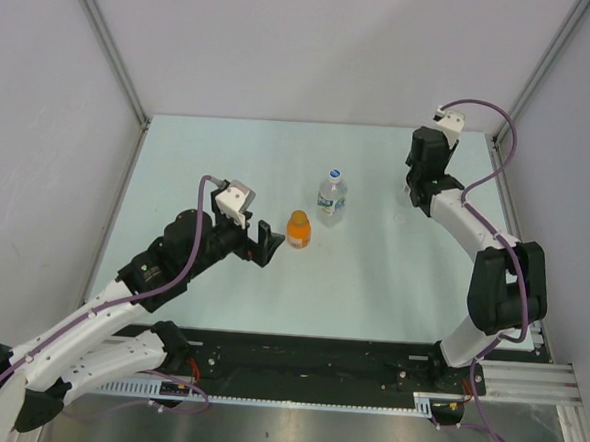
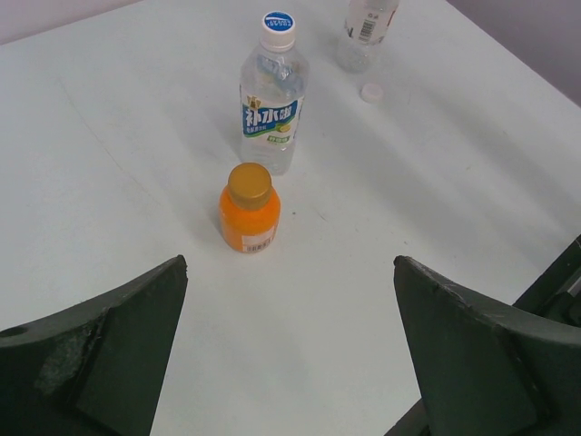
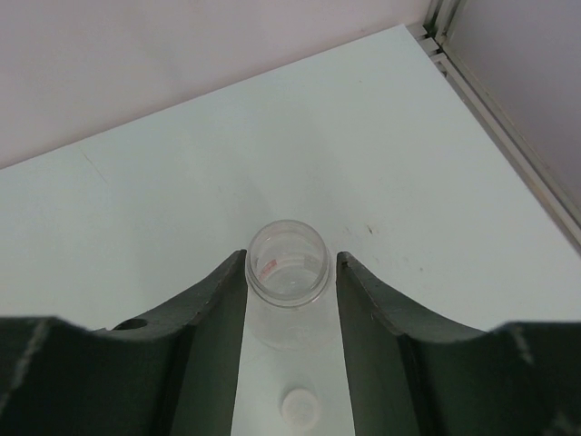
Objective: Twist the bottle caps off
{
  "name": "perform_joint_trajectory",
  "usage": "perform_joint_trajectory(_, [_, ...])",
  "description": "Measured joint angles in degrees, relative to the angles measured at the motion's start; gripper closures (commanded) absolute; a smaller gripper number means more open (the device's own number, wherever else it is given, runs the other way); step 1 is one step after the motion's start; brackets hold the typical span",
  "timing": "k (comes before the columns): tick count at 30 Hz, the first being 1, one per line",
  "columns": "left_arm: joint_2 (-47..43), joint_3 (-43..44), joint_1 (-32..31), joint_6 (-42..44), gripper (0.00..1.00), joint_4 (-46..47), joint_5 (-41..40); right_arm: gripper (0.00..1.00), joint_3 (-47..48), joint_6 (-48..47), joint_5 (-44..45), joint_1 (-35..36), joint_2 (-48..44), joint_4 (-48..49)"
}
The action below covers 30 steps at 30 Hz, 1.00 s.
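Observation:
The squat orange bottle (image 1: 297,229) stands mid-table with its orange cap (image 2: 250,183) on. Behind it the clear blue-label bottle (image 1: 331,198) carries its white cap with a blue mark (image 2: 279,23). My left gripper (image 1: 268,244) is open and empty, just left of the orange bottle (image 2: 249,216). My right gripper (image 3: 291,259) stands partly open around the uncapped mouth of the slim clear bottle (image 3: 287,265), with a small gap on the right side. The plain whitish cap (image 3: 300,404) lies on the table beside that bottle and also shows in the left wrist view (image 2: 371,91).
The white table (image 1: 229,157) is walled at the back and both sides. An aluminium frame rail (image 3: 508,136) runs along the right edge, close to my right gripper (image 1: 417,188). The slim bottle is mostly hidden under that gripper in the top view.

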Motion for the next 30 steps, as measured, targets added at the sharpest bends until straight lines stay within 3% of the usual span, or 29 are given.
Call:
perform_joint_trajectory(6, [0.0,-0.3,0.0,0.0,0.00,0.0,0.4,0.43,-0.6,0.5,-0.7,0.1,-0.1,-1.2])
perform_joint_trajectory(30, [0.4,-0.4,0.0,0.0,0.00,0.0,1.6,0.39,-0.6,1.1,-2.8,-0.2,-0.9,-2.6])
